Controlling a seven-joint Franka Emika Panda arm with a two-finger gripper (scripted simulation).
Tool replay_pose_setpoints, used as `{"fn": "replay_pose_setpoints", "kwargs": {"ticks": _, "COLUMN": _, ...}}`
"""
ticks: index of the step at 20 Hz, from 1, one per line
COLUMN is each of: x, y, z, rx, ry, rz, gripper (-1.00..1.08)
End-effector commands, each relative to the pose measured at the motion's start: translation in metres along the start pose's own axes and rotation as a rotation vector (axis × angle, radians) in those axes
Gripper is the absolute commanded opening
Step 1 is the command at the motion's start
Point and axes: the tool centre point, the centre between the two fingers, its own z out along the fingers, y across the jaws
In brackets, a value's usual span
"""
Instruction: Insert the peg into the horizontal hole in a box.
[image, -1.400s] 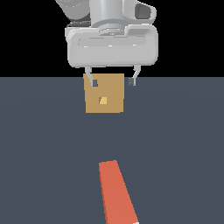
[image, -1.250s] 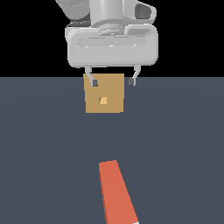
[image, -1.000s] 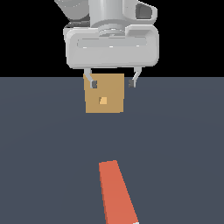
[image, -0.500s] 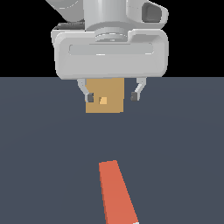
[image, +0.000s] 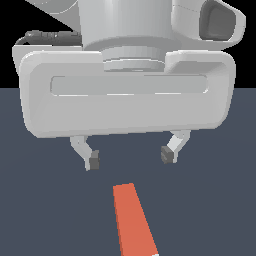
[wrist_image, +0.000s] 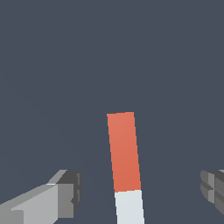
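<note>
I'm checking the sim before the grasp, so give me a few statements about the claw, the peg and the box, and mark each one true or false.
1. The claw is open, holding nothing. True.
2. The peg is lifted off the floor between the fingers. False: it lies flat on the dark floor, with the fingers apart on either side of it.
3. The peg has an orange-red section and a pale grey-white end. True.
4. The box is in plain sight in the exterior view. False: the claw's body fills that view and no box shows.
5. The fingers are touching the peg. False: there are clear gaps on both sides.
</note>
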Motion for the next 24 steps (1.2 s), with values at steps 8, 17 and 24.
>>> {"fn": "replay_pose_setpoints", "kwargs": {"ticks": 8, "x": -0.075, "y": 0.001, "z": 0.034, "rx": 0.008, "ry": 0.004, "rz": -0.068, "gripper": 1.0}}
{"fn": "replay_pose_setpoints", "kwargs": {"ticks": 17, "x": -0.105, "y": 0.005, "z": 0.047, "rx": 0.012, "ry": 0.006, "rz": -0.095, "gripper": 1.0}}
{"fn": "replay_pose_setpoints", "kwargs": {"ticks": 24, "x": -0.107, "y": 0.005, "z": 0.05, "rx": 0.012, "ry": 0.006, "rz": -0.095, "gripper": 1.0}}
